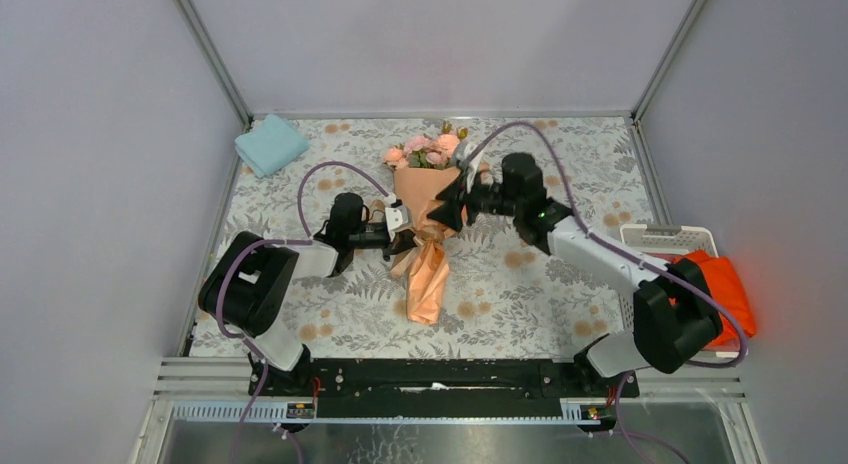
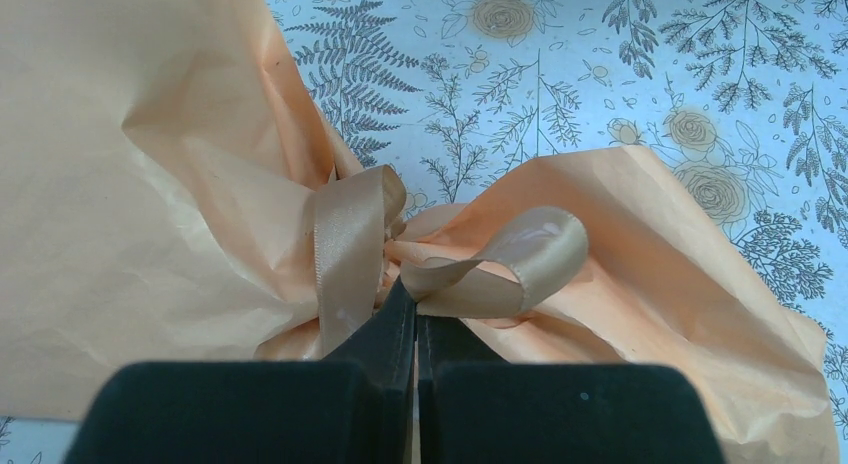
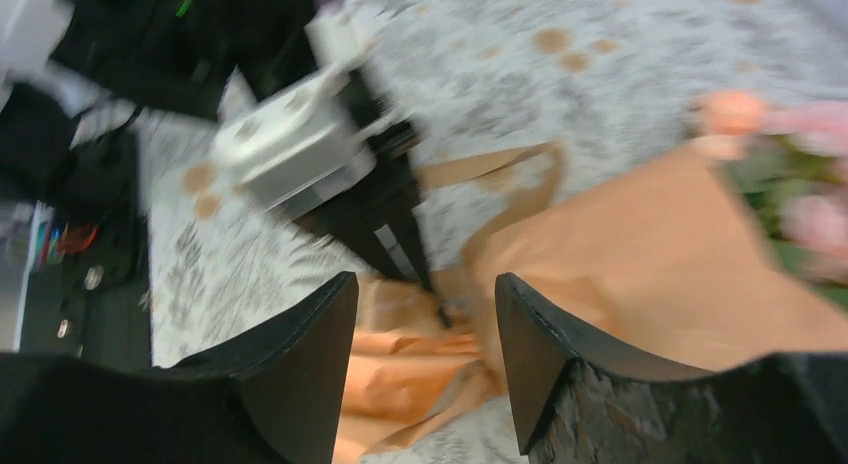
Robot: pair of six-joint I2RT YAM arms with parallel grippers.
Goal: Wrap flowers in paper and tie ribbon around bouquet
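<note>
**A:** Which way's the bouquet (image 1: 424, 196) lying?

**B:** On the worktop (image 1: 520, 304), flowers (image 1: 428, 149) far, paper (image 1: 428, 284) near. The left pincer (image 2: 414, 292) pinches the ribbon (image 2: 350, 249) at its waist; the right pincer (image 3: 424, 294) hangs open just right.

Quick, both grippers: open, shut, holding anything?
Left gripper: closed, pinching the ribbon.
Right gripper: open, holding nothing, above the paper.

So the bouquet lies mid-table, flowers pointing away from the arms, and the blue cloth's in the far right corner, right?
No, the blue cloth sits in the far left corner, per the top view. The bouquet does lie mid-table, flowers pointing away.
</note>
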